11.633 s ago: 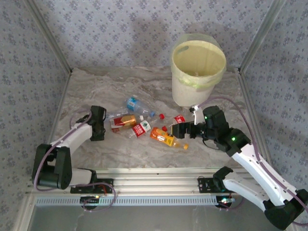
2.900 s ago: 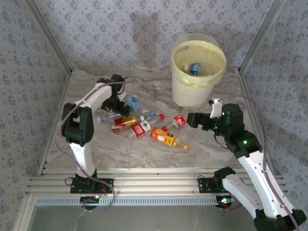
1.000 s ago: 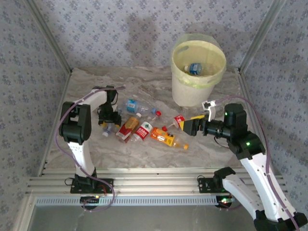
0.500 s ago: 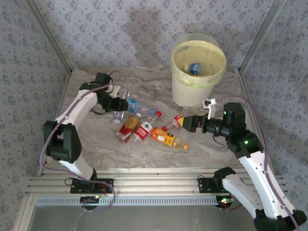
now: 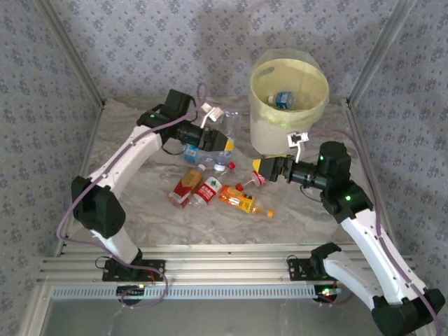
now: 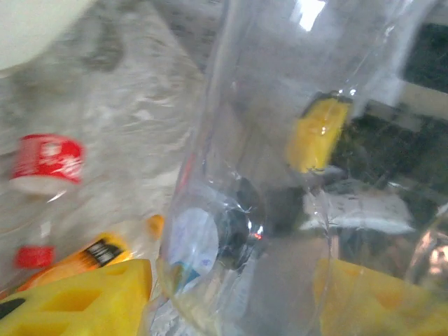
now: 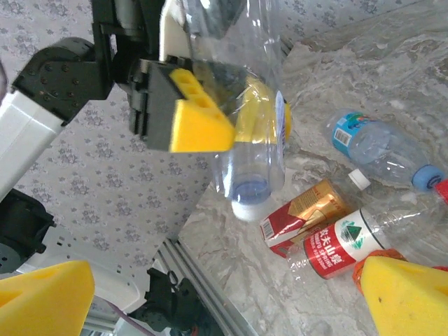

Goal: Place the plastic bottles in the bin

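The left fingers (image 5: 225,144) clamp a clear bottle (image 7: 255,133) in the air, apparently just left of the bin (image 5: 323,103). The right fingers (image 7: 409,297) gape wide, empty, over loose bottles (image 5: 241,201) on the tabletop (image 5: 157,218).

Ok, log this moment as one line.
left gripper: shut on clear bottle, raised | right gripper: open, near red-label bottle | bin: blue-label bottle inside

One bottle (image 5: 283,99) lies in the bin (image 5: 271,131), far right; other bottles (image 5: 208,190) cluster nearer-left, behind them a seemingly raised bottle (image 7: 253,164).
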Robot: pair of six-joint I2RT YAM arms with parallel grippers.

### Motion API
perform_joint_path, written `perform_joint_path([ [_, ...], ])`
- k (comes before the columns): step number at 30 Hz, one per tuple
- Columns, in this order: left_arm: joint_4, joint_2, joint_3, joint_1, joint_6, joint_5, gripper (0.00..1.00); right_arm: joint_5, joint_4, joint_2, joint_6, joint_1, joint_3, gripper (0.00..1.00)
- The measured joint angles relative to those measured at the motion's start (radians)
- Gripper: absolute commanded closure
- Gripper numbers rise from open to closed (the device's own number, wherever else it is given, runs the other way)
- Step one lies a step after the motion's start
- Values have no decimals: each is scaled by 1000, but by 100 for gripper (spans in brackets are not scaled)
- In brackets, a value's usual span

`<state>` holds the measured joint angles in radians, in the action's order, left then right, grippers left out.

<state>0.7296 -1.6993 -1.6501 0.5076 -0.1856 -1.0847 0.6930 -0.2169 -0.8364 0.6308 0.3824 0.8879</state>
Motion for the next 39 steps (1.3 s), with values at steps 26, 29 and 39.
perform_joint_path([
  [26, 46, -93, -56, 157, 21, -124, 39, -159, 23, -186, -70, 51, 175, 20],
  [29, 56, -93, -56, 159, 27, -124, 39, -161, 25, -192, -74, 50, 186, 29],
  [39, 63, -93, -56, 162, 47, -124, 38, -181, 16, -194, -73, 50, 188, 47],
])
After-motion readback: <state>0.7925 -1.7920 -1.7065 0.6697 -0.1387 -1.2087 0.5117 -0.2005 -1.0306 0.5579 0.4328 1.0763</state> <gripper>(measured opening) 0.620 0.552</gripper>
